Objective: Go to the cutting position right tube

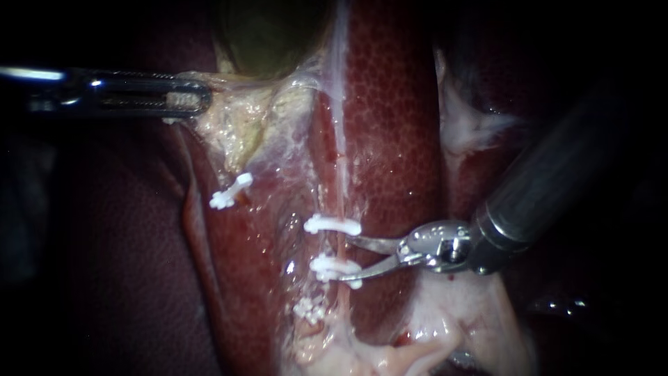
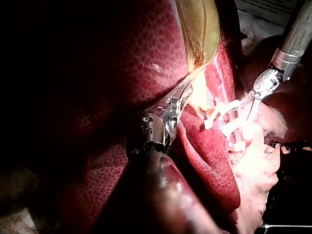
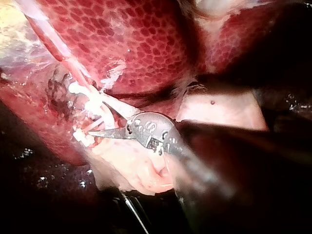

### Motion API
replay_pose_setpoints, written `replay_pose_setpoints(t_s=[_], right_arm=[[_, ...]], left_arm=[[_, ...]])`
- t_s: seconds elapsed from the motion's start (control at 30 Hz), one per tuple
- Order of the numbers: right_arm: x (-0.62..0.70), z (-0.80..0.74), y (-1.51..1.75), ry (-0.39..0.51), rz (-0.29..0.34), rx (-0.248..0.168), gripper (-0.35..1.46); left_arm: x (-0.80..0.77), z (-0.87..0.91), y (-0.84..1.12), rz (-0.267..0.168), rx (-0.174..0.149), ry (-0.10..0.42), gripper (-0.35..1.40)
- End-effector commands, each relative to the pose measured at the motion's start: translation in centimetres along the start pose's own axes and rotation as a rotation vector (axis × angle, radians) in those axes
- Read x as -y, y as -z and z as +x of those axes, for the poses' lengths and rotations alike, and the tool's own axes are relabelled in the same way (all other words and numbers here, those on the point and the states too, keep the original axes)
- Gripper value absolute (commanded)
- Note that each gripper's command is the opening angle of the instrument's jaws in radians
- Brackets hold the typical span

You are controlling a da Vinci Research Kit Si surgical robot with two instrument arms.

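Steel blades: my right instrument (image 1: 345,257) ends in two thin, curved, polished blades. They are parted narrowly, a clear gap shows between them, and they grip nothing.
Right tube: the right tube (image 1: 341,247) is a thin, wet, pinkish strand crossing just at the blade tips, at the mouth of the gap. I judge it lined up for a cut but not yet bitten.
Clips: these are white, ridged plastic. The first clip (image 1: 332,225) sits just outside one blade and the second clip (image 1: 335,269) touches the other. The third clip (image 1: 309,308) lies beyond the second. The blades probably stand between the first two so that both cut ends would be sealed.
Left instrument: my left instrument (image 1: 195,97) is well away from the blades. Its long slotted jaws are closed on the pale yellowish fringe of the gallbladder (image 1: 268,35), likely pulling it to keep the tube stretched.
Liver: the liver (image 1: 390,125) is dark red, mottled and glossy, and lies beneath both instruments.
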Motion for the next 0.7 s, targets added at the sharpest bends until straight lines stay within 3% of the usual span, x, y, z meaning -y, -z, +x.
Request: replay_pose_setpoints(t_s=[0.03,0.2,0.7], right_arm=[[0.0,0.01,-0.02,0.0,0.0,0.002,1.43],[-0.02,0.07,-0.12,0.01,0.015,0.002,1.43],[-0.07,0.27,-0.28,0.019,0.06,-0.062,1.4]], left_arm=[[0.0,0.0,0.0,0.0,0.0,0.0,-0.35],[0.01,0.0,0.0,-0.001,0.0,0.0,-0.35],[0.02,0.0,-0.01,-0.002,0.001,0.0,-0.35]])
